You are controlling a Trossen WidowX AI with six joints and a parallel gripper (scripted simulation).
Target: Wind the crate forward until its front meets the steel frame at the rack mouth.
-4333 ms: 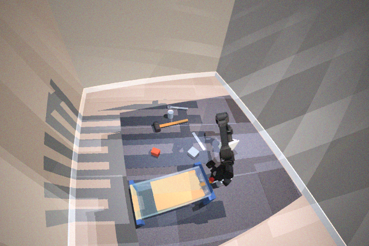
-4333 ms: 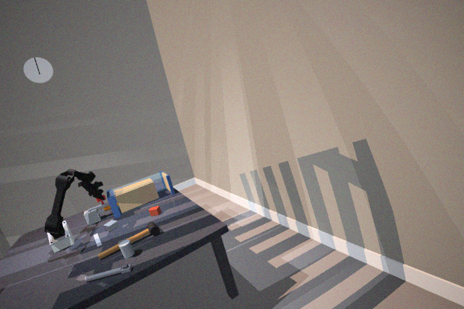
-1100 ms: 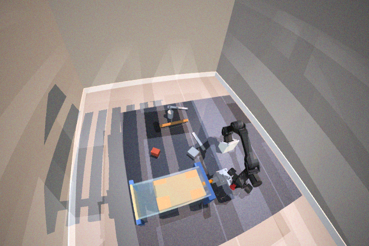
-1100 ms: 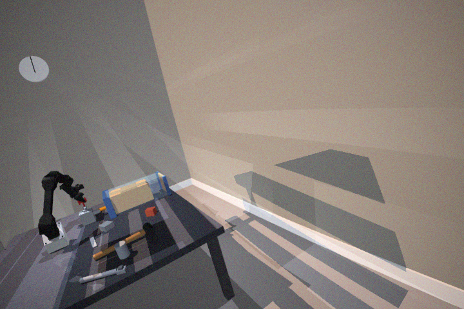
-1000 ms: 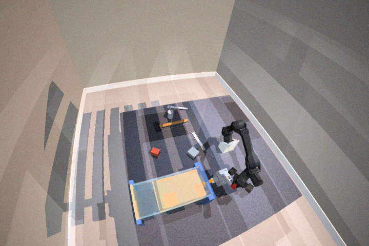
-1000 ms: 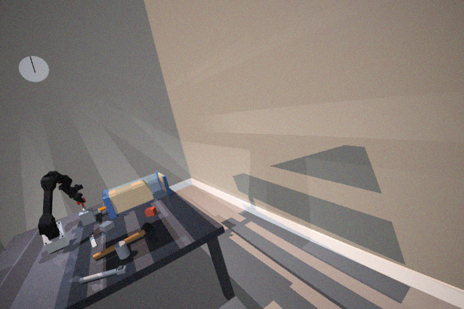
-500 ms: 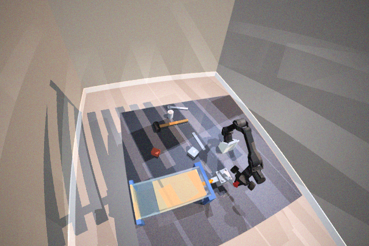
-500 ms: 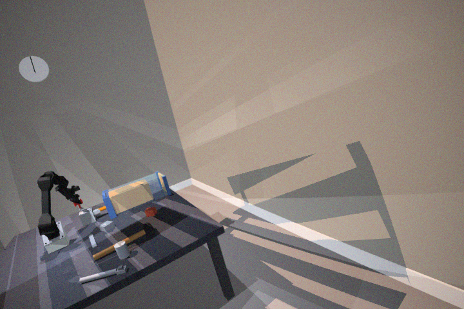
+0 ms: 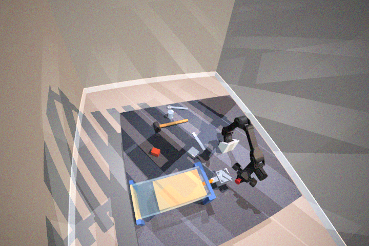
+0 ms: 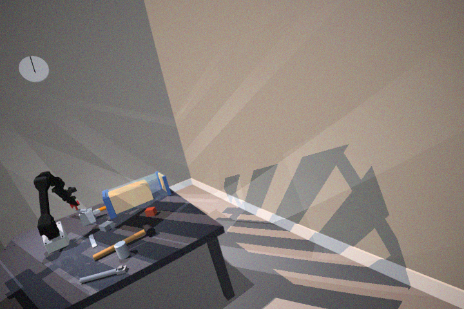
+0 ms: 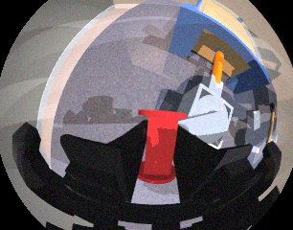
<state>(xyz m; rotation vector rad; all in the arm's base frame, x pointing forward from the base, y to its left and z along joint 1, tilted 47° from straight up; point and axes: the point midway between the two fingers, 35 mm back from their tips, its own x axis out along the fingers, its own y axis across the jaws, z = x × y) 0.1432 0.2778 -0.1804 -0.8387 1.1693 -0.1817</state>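
Overhead, you see the black six-joint arm [image 9: 253, 145] reaching from its pale base block [image 9: 227, 145] toward the near end of the dark grey bench [image 9: 272, 191], its black parallel-jaw gripper [image 9: 240, 180] clamped on the red knob of the winch handle [image 9: 237, 181], just beside the small grey hand winch [image 9: 222, 176]. An orange strap [image 9: 210, 181] runs from the winch into the mouth of the clear-panelled guard cubby [image 9: 144, 197], where a blue steel frame [image 9: 205, 182] stands; the tan crate [image 9: 180, 189] lies flat inside, its front close to that frame, though you cannot tell whether they touch. Farther back lie a flat grey block [image 9: 192, 151], a pale flat bar [image 9: 198, 141], a small red block [image 9: 155, 151], a wooden-handled hammer [image 9: 170, 124], a white cylinder [image 9: 170, 114] and a steel wrench [image 9: 177, 107]. From the side view, you find the gripper [image 10: 73, 202] tilted down just above the winch [image 10: 87, 215], the crate [image 10: 130, 196] level behind the blue frame [image 10: 108, 207]. Through the wrist camera, you see the dark fingers narrowly parted and pressed on both sides of the red handle [image 11: 161, 148], with the winch [image 11: 211, 118] and strap [image 11: 218, 67] beyond.
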